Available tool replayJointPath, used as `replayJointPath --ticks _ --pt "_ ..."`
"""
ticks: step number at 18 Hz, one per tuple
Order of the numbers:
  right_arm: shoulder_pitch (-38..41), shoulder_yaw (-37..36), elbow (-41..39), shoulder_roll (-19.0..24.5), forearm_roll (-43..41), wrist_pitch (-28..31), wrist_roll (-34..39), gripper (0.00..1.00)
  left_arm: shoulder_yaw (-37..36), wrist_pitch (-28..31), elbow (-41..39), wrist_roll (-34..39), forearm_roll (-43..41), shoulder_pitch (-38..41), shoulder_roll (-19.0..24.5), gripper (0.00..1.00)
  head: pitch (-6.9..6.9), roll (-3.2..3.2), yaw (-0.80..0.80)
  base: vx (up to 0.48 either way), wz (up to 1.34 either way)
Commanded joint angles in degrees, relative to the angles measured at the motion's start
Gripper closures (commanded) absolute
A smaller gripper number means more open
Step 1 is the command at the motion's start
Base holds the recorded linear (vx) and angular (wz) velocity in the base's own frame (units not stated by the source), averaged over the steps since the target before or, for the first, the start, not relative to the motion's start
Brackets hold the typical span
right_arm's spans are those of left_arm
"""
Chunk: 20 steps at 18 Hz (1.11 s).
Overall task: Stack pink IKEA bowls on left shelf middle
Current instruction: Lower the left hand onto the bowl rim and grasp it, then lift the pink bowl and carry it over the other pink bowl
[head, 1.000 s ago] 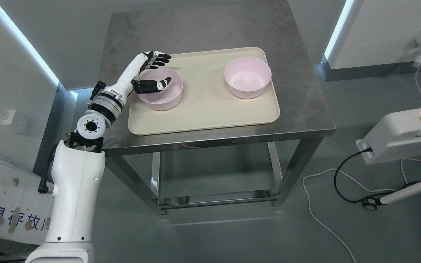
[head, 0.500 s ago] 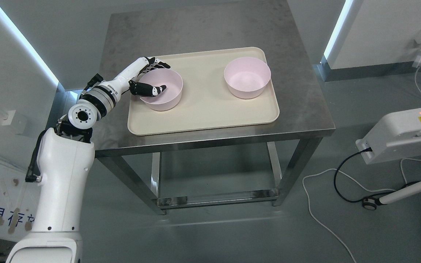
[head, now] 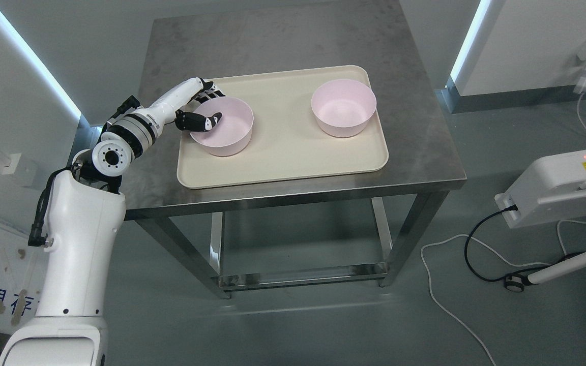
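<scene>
Two pink bowls stand upright on a beige tray on a steel table. The left pink bowl is at the tray's left, the right pink bowl at its back right. My left hand is at the left bowl's left rim. Its thumb lies inside the bowl and its fingers curl round the outside of the rim. The bowl rests on the tray. The right arm is out of view.
A lower shelf bar runs under the table. A white machine stands at the right, with cables on the floor. Walls with light strips flank the table at both sides.
My left hand has come down and drawn back to the left, from spread over the left bowl to closed on its left rim. The bowls have not moved.
</scene>
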Motion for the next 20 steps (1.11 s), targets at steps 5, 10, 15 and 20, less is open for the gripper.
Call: replayJointPath --ticks 5,10,15,20 --pt "0.0 -0.3 -1.0 -1.0 -0.1 0.0 0.0 0.0 0.6 -4.0 1.6 0.0 -4.6 -0.4 -2.0 1.0 0.0 0.0 0.0 0.0 0.0" --pt "0.0 -0.3 -1.0 -1.0 -0.1 0.0 0.0 0.0 7.4 -3.5 0.3 0.4 -3.7 -2.5 -10.0 1.0 0.0 0.0 0.0 0.0 0.0" --pt "0.0 -0.3 -1.0 -1.0 -0.1 0.0 0.0 0.0 9.7 -2.8 -1.4 -0.1 -3.6 -6.5 -13.4 1.0 0.0 0.0 0.0 0.0 -0.01" --pt "0.0 -0.3 -1.0 -1.0 -0.1 0.0 0.0 0.0 4.2 -2.4 -2.3 -2.1 -3.5 -11.8 -13.9 0.99 0.0 0.0 0.0 0.0 0.0"
